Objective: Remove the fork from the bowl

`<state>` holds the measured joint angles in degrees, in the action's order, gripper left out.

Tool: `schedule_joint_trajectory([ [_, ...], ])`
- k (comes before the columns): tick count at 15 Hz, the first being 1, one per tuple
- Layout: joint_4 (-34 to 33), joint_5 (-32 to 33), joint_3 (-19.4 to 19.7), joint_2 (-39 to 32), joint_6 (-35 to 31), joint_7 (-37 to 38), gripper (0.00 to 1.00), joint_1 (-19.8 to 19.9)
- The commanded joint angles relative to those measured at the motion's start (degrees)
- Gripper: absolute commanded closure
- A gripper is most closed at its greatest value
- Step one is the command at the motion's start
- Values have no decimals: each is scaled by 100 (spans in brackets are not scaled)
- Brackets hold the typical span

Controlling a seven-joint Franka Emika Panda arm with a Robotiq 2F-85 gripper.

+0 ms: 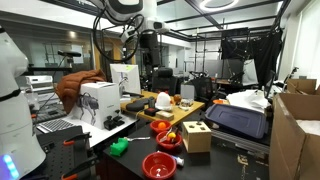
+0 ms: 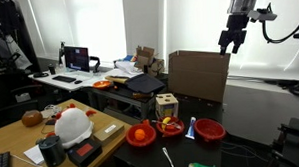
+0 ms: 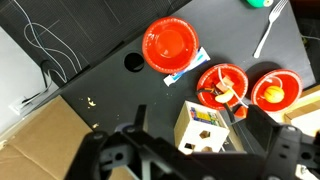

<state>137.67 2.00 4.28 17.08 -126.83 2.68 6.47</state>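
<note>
The small red bowl (image 3: 222, 85) stands next to the wooden block box (image 3: 200, 125) and holds several small things, among them a pale long piece. I cannot make out a fork in it. It shows in both exterior views (image 1: 168, 140) (image 2: 171, 126). A white fork-like utensil (image 3: 268, 35) lies on the black table, apart from the bowls; it also shows in an exterior view (image 2: 169, 158). My gripper (image 3: 190, 150) is open and empty, high above the table in both exterior views (image 1: 147, 40) (image 2: 232, 41).
A wider red bowl (image 3: 170, 42) sits by a blue-white tube (image 3: 185, 68). Another red bowl (image 3: 275, 90) holds an orange thing. A green object (image 3: 258, 3) lies by the utensil. Cardboard boxes (image 2: 197, 74) stand behind the table. A wooden desk with clutter (image 1: 165, 105) is farther back.
</note>
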Motion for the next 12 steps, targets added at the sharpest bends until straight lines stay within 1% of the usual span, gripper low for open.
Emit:
schedule_joint_trajectory([
  [1,-9,5,17,0,13,2,0,-17],
  [8,-9,5,17,0,13,2,0,-17],
  [9,-102,56,9,-122,-20,42,0,3],
  [12,-489,-117,59,-596,-52,-261,0,-98],
])
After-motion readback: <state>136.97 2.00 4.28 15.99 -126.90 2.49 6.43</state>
